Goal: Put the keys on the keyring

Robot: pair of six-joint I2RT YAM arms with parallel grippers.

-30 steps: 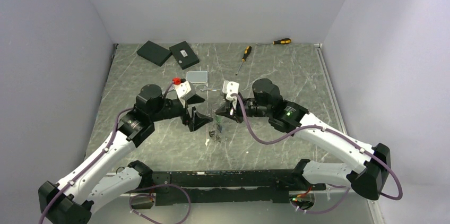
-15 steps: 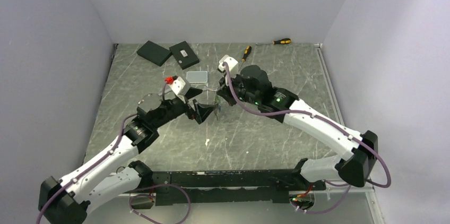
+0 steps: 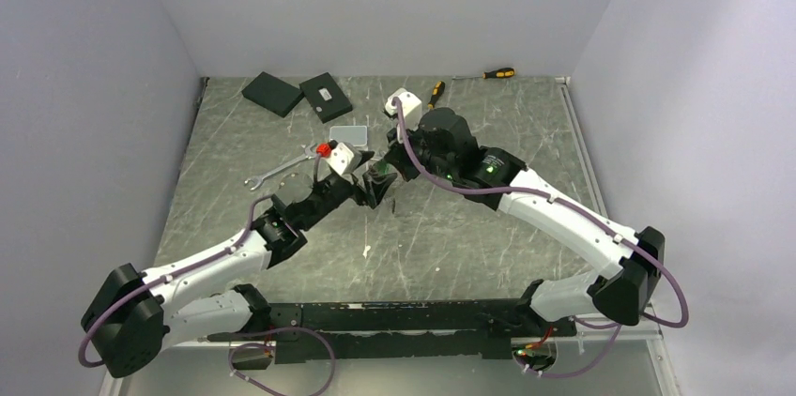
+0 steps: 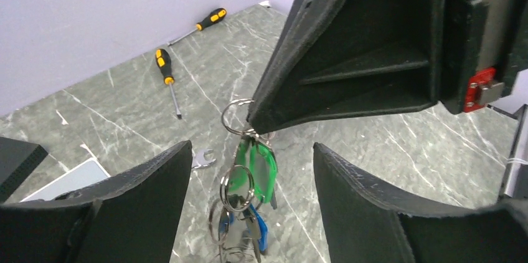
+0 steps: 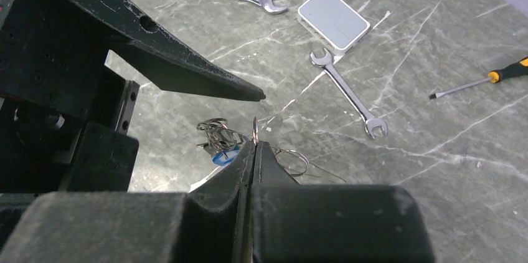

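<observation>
table (image 3: 488, 227) showing open room toward its right edge, walls well apart | left end effector (image 4: 249, 151) – fingers standing spread wide | right end effector (image 5: 255, 143) pressing together, pinching the keys (image 4: 254, 166) by their top ring | keys hanging between the left fingers – green and blue tags showing only in the left wrist view | wrench (image 5: 347, 91) lying near, the right wrist view showing it whole
</observation>
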